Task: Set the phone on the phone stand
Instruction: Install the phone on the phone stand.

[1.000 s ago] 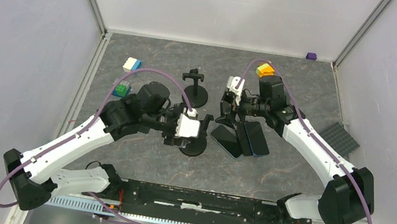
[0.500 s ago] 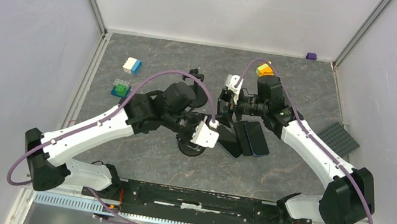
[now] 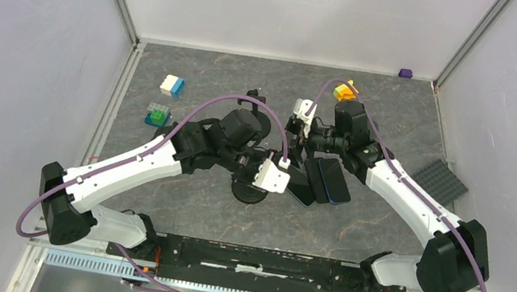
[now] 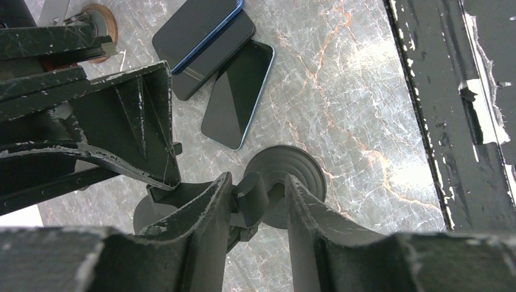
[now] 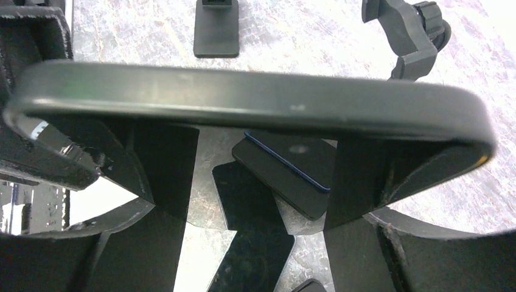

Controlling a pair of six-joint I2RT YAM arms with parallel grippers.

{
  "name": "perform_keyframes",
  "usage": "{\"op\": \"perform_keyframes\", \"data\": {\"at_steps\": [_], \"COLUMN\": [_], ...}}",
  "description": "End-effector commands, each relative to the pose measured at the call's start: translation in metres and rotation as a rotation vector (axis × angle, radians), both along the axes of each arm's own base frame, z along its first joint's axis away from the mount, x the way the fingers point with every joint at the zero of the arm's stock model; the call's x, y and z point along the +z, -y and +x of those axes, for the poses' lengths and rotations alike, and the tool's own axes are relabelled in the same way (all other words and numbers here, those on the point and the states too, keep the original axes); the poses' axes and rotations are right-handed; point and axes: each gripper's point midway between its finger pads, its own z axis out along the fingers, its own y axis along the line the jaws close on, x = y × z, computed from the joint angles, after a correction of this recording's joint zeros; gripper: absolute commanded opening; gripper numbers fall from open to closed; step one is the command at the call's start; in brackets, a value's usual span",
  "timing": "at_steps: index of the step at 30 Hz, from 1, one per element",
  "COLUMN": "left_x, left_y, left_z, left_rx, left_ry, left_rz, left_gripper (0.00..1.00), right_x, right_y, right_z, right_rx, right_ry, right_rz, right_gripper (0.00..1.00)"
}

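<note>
While the right gripper (image 5: 260, 131) held the slim dark rectangular phone (image 5: 243, 91) aloft just beside it, the left gripper (image 4: 257, 185) sat narrowed around the black round-based phone stand (image 4: 304, 176) stem; couldn't tell if gripping.

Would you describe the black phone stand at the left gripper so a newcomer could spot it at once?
On the grey marbled table, find the pile of dark phones near the middle. Left of it stands the black round-based phone stand, its stem between the fingers of the left gripper. The other black stand sits farther back, with no gripper around it.
</note>
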Motion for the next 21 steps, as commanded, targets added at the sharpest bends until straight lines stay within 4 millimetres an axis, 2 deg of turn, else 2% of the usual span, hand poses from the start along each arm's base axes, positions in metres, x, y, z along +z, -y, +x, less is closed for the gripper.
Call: {"op": "perform_keyframes", "data": {"at_steps": [1, 6, 10, 13, 15, 21], "left_x": [0.015, 0.015, 0.012, 0.01, 0.009, 0.006], "left_y": [0.006, 0.006, 0.005, 0.004, 0.003, 0.0], "left_z": [0.005, 0.005, 0.004, 0.002, 0.001, -0.008], "left_rx": [-0.009, -0.009, -0.008, -0.013, -0.015, -0.039], "left_ry": [0.043, 0.04, 0.028, 0.016, 0.01, -0.025], "left_rz": [-0.02, -0.019, -0.011, -0.001, 0.006, 0.017], "left_gripper": [0.41, 0.34, 0.24, 0.14, 0.03, 0.02], "right_x": [0.033, 0.032, 0.03, 0.026, 0.03, 0.028], "right_y": [-0.008, -0.012, -0.009, -0.004, -0.002, 0.004], "right_z": [0.001, 0.003, 0.01, 0.014, 0.019, 0.026], "right_rx": [0.006, -0.009, -0.057, -0.093, -0.117, -0.183], "right_ry": [0.095, 0.101, 0.118, 0.13, 0.156, 0.166], "right_rz": [0.077, 0.074, 0.059, 0.041, 0.049, 0.05], "right_gripper": [0.0, 0.0, 0.0, 0.0, 0.0, 0.0]}}
